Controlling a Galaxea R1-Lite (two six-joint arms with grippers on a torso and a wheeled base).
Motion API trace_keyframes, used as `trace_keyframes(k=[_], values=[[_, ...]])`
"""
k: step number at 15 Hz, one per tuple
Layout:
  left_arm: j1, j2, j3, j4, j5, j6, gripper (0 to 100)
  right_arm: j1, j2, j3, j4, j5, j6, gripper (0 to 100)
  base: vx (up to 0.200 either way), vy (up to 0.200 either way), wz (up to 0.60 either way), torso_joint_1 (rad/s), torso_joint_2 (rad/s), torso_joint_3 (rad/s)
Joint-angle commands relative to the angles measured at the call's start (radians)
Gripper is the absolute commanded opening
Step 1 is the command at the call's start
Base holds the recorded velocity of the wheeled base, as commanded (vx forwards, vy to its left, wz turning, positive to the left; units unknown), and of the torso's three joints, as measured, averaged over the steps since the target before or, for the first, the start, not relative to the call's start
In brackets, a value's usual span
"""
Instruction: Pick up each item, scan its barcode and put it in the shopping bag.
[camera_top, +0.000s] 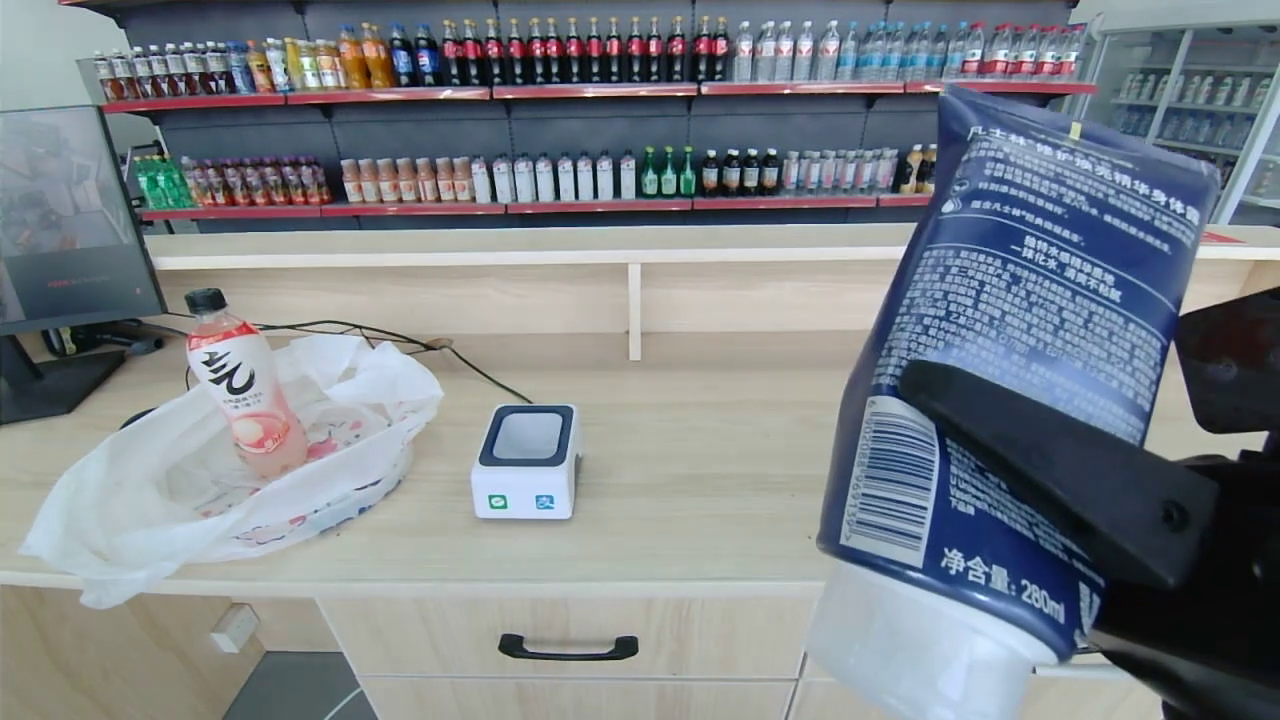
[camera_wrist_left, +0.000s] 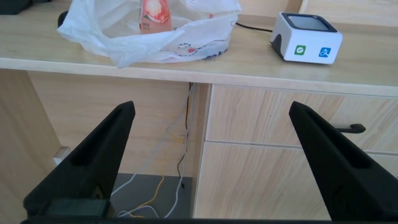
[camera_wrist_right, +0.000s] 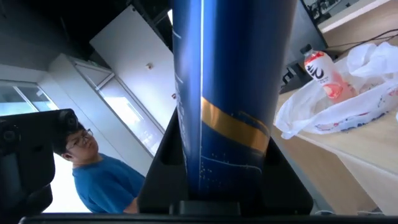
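I am holding a blue tube (camera_top: 1010, 330) up to the right of the scanner (camera_top: 525, 460) and well above it. The right gripper (camera_wrist_right: 224, 177) is clamping the tube across its middle. The tube is hanging tilted, with its pale cap (camera_top: 910, 650) lowest and its flat crimped end highest.

I am judging it to be a soft, glossy plastic tube: light to moderate in weight, yielding under pressure and apt to slide. The filled middle looks like the sensible place to grip, firmly but without crushing. One black finger is lying just beside the barcode (camera_top: 890, 485), which is showing uncovered and facing away from the scanner, so I am expecting to need a turn of the wrist.

Behind the scanner, long shelves (camera_top: 600, 120) of drinks are running the width of the shop. The scanner is sitting on a pale wooden counter (camera_top: 700, 500) that is looking flat and dry. Drawers (camera_wrist_left: 280, 124) are lying below and in front of it.

To the left of the scanner the white shopping bag (camera_top: 150, 490) is lying slumped open. A pink bottle (camera_top: 245, 395) is standing inside it. A thin cable (camera_top: 480, 375) is trailing behind the scanner.

My left gripper (camera_wrist_left: 214, 168) is waiting with its fingers spread wide. It is sitting lower than the scanner, facing the drawer fronts.
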Motion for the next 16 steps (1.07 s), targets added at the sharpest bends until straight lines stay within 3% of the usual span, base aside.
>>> trace_keyframes(k=[1,16], values=[[0.0,0.0,0.0,0.0,0.0,0.0,100,0.011,0.016,-0.029,0.0,0.003,0.0,0,0.0,0.0,0.0,0.0,0.0,0.0],[0.0,0.0,0.0,0.0,0.0,0.0,100,0.029,0.025,-0.051,0.0,0.009,-0.015,0,0.0,0.0,0.0,0.0,0.0,0.0]])
